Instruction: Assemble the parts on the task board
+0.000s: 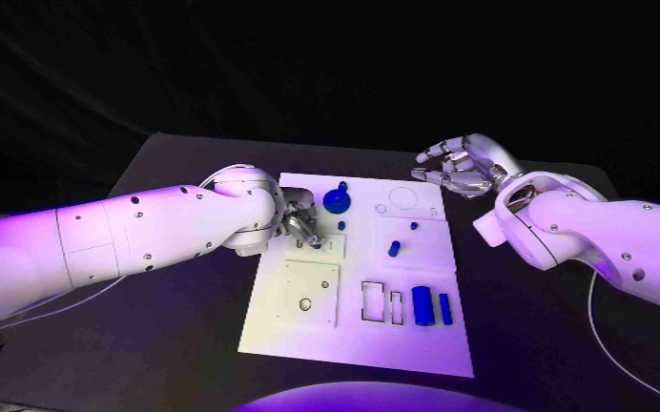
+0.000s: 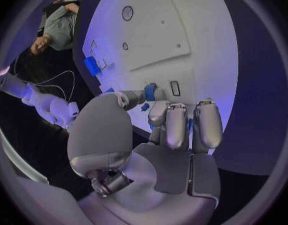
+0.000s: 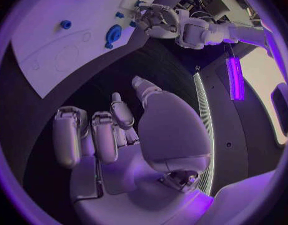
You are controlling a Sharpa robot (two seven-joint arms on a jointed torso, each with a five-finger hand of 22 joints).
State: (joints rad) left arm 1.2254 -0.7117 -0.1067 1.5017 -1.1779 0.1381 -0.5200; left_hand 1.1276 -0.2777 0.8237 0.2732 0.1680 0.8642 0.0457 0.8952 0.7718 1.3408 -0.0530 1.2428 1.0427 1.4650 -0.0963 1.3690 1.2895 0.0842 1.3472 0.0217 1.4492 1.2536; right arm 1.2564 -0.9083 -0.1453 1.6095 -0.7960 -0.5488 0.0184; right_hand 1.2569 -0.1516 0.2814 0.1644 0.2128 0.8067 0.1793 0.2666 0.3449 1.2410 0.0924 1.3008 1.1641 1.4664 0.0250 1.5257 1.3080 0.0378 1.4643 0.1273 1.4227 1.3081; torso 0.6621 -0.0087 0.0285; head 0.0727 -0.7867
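Observation:
The white task board (image 1: 358,345) lies in the middle of the table. My left hand (image 1: 302,226) hovers over its far-left part, fingers curled, and pinches a small blue part (image 2: 150,92) between thumb and a finger above the board (image 2: 150,35), beside a small slot (image 2: 175,87). A round blue gear (image 1: 337,199) stands just beyond the hand, and a short blue peg (image 1: 395,248) to its right. My right hand (image 1: 461,164) hovers off the board's far right corner, fingers loosely bent, holding nothing. The right wrist view shows the board (image 3: 50,40), the gear (image 3: 112,33) and the left hand (image 3: 153,20).
Two blue parts (image 1: 422,305) (image 1: 444,305) lie in the board's near right corner beside an empty rectangular outline (image 1: 373,300). A raised square plate with a hole (image 1: 308,295) sits on the near left. Dark table surrounds the board on all sides.

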